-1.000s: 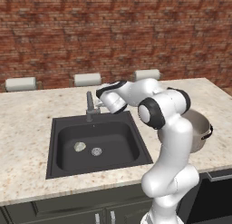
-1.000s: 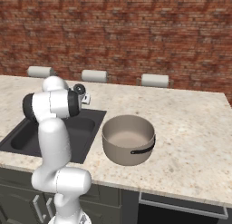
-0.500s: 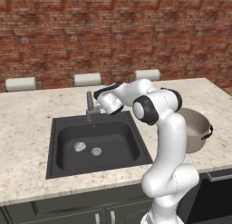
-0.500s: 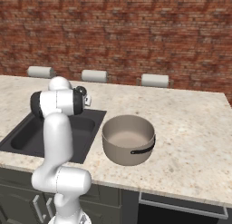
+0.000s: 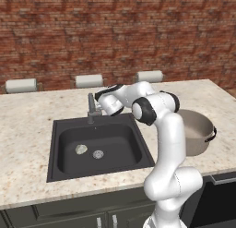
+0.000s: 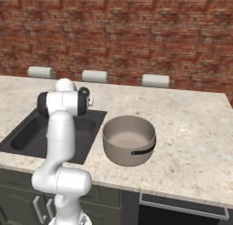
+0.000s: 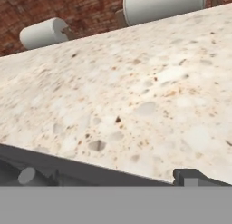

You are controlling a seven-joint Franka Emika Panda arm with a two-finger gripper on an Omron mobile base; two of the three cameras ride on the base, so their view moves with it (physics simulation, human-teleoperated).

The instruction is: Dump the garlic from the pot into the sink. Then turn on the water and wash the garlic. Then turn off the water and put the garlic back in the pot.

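Observation:
The garlic [image 5: 81,149], a pale lumpy bulb, lies on the floor of the dark sink [image 5: 62,130], just left of the round silver drain [image 5: 98,154]. Right of the sink on the counter stands the grey-beige pot [image 5: 198,132], also seen from the other side as the pot [image 6: 129,140], upright with nothing inside it. My gripper [image 5: 99,96] hovers at the sink's back rim, right beside the short grey faucet [image 5: 91,110], and is open with nothing in it. In the hand view one dark fingertip [image 7: 190,176] rises over the speckled counter behind the sink.
No water runs from the faucet. Three white stool backrests stand behind the counter's back edge below the brick wall. The speckled counter [image 6: 191,128] spreads wide to the right of the pot. Dark cabinet fronts [image 5: 55,215] run below the counter.
My hand and elbow have swung a little to the left, closer to the faucet. The garlic and the pot have not moved.

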